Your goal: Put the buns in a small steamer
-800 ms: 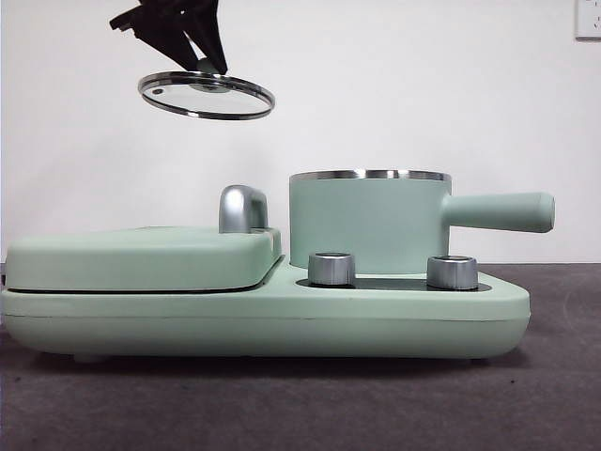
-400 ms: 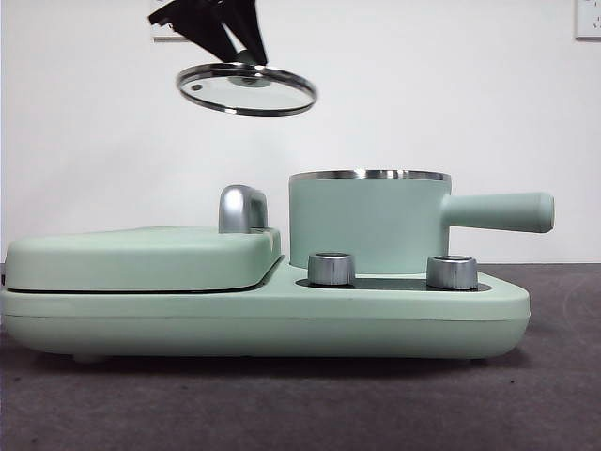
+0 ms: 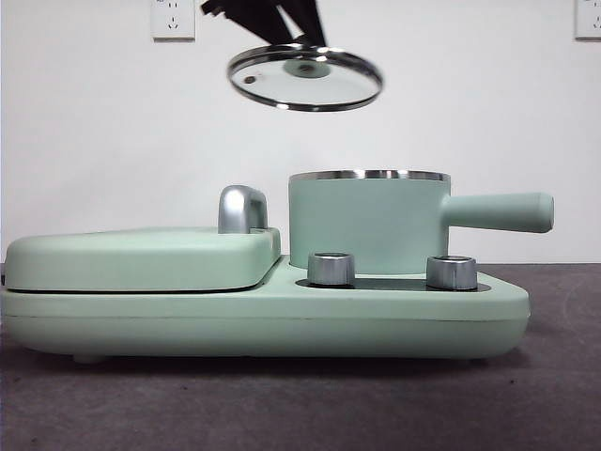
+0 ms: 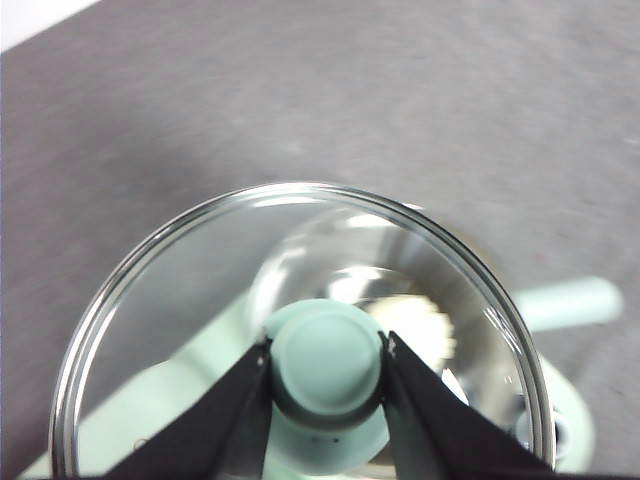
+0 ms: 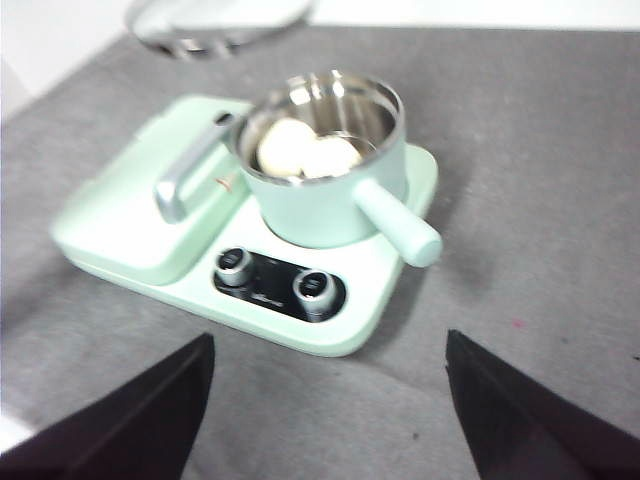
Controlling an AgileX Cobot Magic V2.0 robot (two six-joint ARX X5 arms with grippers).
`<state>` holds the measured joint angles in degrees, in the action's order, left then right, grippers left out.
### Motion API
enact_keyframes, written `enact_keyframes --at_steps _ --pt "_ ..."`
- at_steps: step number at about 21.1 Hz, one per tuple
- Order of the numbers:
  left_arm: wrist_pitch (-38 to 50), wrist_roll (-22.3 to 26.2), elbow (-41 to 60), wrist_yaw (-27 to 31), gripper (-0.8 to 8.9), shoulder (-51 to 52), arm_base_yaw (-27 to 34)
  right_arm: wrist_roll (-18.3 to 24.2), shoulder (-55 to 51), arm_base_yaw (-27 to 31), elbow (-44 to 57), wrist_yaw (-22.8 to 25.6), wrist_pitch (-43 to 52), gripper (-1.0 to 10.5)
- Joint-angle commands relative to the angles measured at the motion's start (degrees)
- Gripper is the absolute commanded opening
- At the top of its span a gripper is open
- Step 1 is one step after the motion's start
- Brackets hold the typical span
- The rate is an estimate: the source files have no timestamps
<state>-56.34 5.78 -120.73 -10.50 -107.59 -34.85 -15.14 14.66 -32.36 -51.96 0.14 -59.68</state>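
At the left of the front view a flat lidded griddle is seen on the green base, its chrome handle standing beside the steamer. The steamer is open, its straight handle pointing right above two knobs. High above the gap between griddle and steamer, the glass lid is carried tilted by the left hand, whose jaws are pressed against the green knob from both sides. From the right wrist, both buns are shown lying side by side inside the steamer, so only the covering appears to be left. The right hand is held spread and empty over the tabletop, well apart from the appliance. Trouble is judged most likely at the lowering: because the lid hangs tilted and off to one side, one edge could strike the steel rim first and be caught askew, or the knob could be twisted out of the pinch and the glass dropped onto the buns.
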Motion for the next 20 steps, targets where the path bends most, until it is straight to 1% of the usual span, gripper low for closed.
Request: enact_keyframes --at_steps 1,3,4,9,14,18,20 --pt "2.08 -0.26 -2.10 -1.16 0.54 -0.02 -2.36 -0.68 -0.85 -0.46 -0.39 -0.28 0.55 3.7" --pt "2.38 -0.26 -1.88 -1.60 0.18 -0.04 -3.91 -0.66 -1.05 -0.46 -0.39 -1.07 0.52 3.7" --pt "2.40 -0.20 -1.57 -1.60 0.16 -0.04 -4.44 -0.50 -1.05 -0.46 -0.39 -1.62 0.55 3.7" --pt "5.73 -0.04 2.80 -1.60 0.16 -0.04 -4.85 -0.22 -1.05 -0.46 -0.39 -1.73 0.52 3.7" --pt "12.59 1.07 7.61 -1.60 0.16 -0.17 -4.85 0.61 -1.05 -0.46 -0.39 -1.68 0.52 3.7" --pt "13.66 1.07 10.91 -1.60 0.16 -0.33 -4.85 0.61 -1.05 -0.46 -0.39 -1.64 0.52 3.7" --pt "16.24 1.31 12.81 -1.60 0.16 -0.33 -4.85 0.59 -1.05 -0.46 -0.39 -1.64 0.52 3.7"
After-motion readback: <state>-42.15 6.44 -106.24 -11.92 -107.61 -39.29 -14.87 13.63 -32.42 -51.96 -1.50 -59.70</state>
